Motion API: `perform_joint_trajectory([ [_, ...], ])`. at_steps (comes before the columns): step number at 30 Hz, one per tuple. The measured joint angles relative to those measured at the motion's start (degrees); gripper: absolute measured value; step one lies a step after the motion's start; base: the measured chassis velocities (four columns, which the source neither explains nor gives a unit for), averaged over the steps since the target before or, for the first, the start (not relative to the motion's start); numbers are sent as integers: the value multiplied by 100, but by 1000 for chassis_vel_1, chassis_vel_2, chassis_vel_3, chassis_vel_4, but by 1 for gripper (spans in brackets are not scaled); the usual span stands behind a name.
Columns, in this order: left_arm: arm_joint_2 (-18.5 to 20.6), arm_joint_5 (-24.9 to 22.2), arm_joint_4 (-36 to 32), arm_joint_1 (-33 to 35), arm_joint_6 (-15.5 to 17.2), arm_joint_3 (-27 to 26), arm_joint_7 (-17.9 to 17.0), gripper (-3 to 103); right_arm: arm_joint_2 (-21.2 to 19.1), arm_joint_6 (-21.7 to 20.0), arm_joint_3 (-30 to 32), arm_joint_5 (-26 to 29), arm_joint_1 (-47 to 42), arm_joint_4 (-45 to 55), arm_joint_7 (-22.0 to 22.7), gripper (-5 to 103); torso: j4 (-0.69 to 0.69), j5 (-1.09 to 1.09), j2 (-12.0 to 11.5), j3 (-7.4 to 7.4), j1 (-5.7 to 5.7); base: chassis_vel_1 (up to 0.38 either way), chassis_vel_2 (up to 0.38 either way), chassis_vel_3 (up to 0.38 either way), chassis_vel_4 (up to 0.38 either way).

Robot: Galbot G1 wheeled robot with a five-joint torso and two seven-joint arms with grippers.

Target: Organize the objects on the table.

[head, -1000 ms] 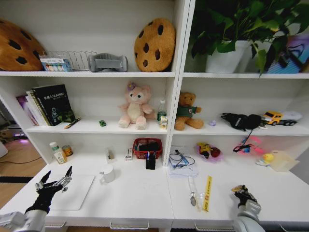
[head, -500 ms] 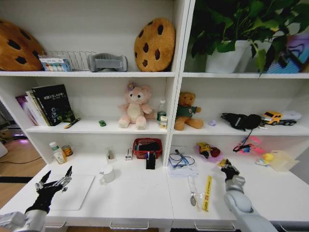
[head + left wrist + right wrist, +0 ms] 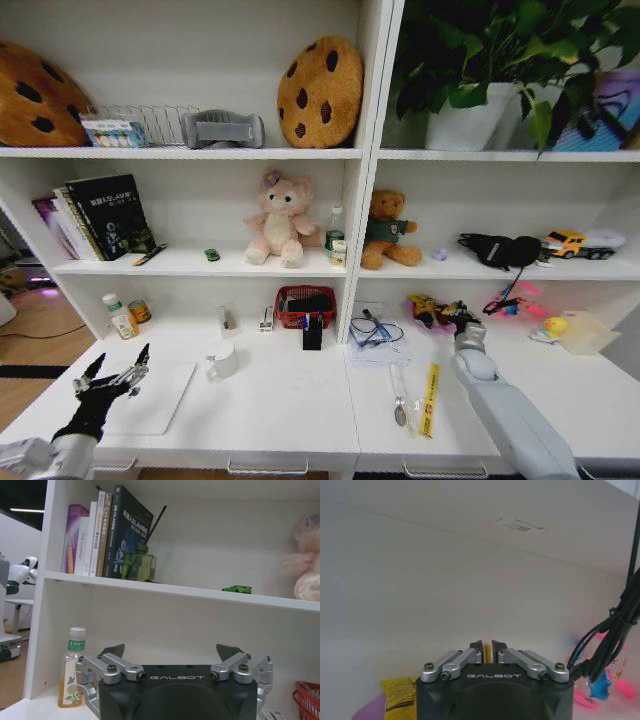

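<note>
The white table (image 3: 290,400) carries a flat silver laptop (image 3: 150,395) at its left. My left gripper (image 3: 120,360) hovers open over the laptop's near left corner; the left wrist view shows it (image 3: 170,652) with its fingers spread wide and nothing between them. A tiny green toy (image 3: 212,254) (image 3: 236,588) and a black marker (image 3: 150,255) lie on the shelf above. A white-capped bottle (image 3: 122,318) (image 3: 70,672) and a small jar (image 3: 140,311) stand at the back left. My right gripper (image 3: 462,313) (image 3: 487,645) is closed on a small yellow item, reaching toward the back right beside a purple dish with a yellow packet.
A red basket (image 3: 305,305), a white mug (image 3: 223,360), tangled cables on paper (image 3: 375,335), a yellow strip (image 3: 430,400) and a spoon (image 3: 398,408) are on the desk. Plush toys (image 3: 280,225), books (image 3: 100,215) and a black pouch (image 3: 500,250) fill the shelves.
My right arm has stretched forward from the desk's front edge to the back, under the shelf beside the purple dish. The left arm has not moved.
</note>
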Motion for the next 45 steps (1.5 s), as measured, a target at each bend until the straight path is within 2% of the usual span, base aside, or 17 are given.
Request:
perform_joint_trajectory([
  [1,0,0,0,0,0,0,0,100,10,7,-19,-6,16,-8,-11,16,0,0,0,0,0,0,0,0,0],
  [3,0,0,0,0,0,0,0,100,19,7,-24,-7,2,27,-13,16,0,0,0,0,0,0,0,0,0],
  [6,0,0,0,0,0,0,0,100,16,-13,19,-12,-257,386,6,33,0,0,0,0,-1,0,0,0,0],
  [7,0,0,0,0,0,0,0,100,16,-13,19,-12,-257,386,6,33,0,0,0,0,-1,0,0,0,0],
  [11,0,0,0,0,-1,0,0,100,-10,-83,190,-21,-752,1075,80,50,-1,0,0,-1,-1,0,0,0,0],
  [14,0,0,0,0,-1,0,0,100,-19,-96,248,-19,-892,1265,94,50,0,0,0,-1,-1,0,0,0,0],
  [15,0,0,0,0,-1,0,0,100,-59,-109,367,6,-1209,1620,94,66,0,0,0,-1,-1,0,0,0,0],
  [17,0,0,0,0,-1,0,0,100,-71,-108,390,15,-1277,1684,82,66,1,0,0,-1,-1,0,0,0,0],
  [19,0,0,1,0,-1,0,0,100,-154,-30,519,123,-1725,2086,-125,78,-1,0,0,-2,-1,0,0,0,0],
  [20,0,0,1,0,-1,0,0,100,-154,-30,519,123,-1725,2086,-125,78,-1,0,0,-2,-1,0,0,0,0],
  [22,0,0,0,0,-1,0,0,100,-280,92,691,288,-2372,2657,-464,94,-1,0,1,-1,-1,0,0,0,0],
  [24,0,0,0,0,-1,0,-1,100,-360,196,846,307,-2867,3000,-691,97,-1,0,1,-1,-2,0,0,0,0],
  [25,0,0,0,0,-1,0,-1,100,-360,196,846,307,-2867,3000,-691,97,-1,0,1,-1,-2,0,0,0,0],
  [28,0,0,0,0,-2,0,0,100,-505,528,1547,238,-4173,3891,-1120,99,-1,1,2,-2,-2,0,0,0,0],
  [33,0,0,0,0,-1,0,0,100,-335,797,2236,177,-5350,4571,-1180,100,-1,0,2,-1,-2,0,0,0,0],
  [40,0,0,0,0,-1,0,0,100,-68,1111,2633,16,-6234,5124,-1092,100,-1,1,1,-1,-2,0,0,0,0],
  [45,0,0,0,0,-1,0,0,100,-157,1339,2789,-126,-6651,5265,-967,100,-2,-1,2,-1,-2,0,0,0,0],
])
